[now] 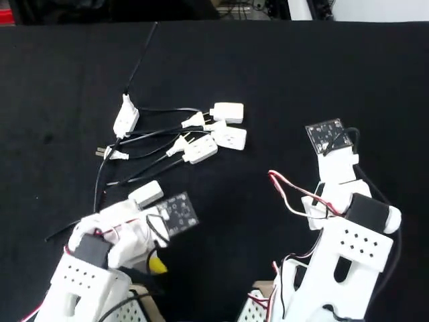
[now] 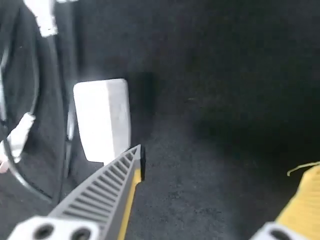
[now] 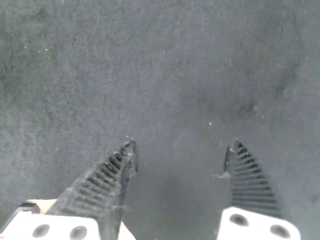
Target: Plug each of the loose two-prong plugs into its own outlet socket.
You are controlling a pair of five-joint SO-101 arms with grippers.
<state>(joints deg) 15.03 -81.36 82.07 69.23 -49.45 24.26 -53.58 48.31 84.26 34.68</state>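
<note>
Three white outlet sockets lie clustered mid-table. White two-prong plugs on black cords lie against them; I cannot tell whether they are seated. Another plug lies loose with its prongs bare. A fourth white socket block rests beside the left arm. My left gripper is open, its grey finger just beside that block. My right gripper is open above bare black cloth, under the right arm.
A long white plug body with a cord running to the table's far edge lies left of the cluster. Black cords fan between plugs and the left arm. Black cloth covers the table.
</note>
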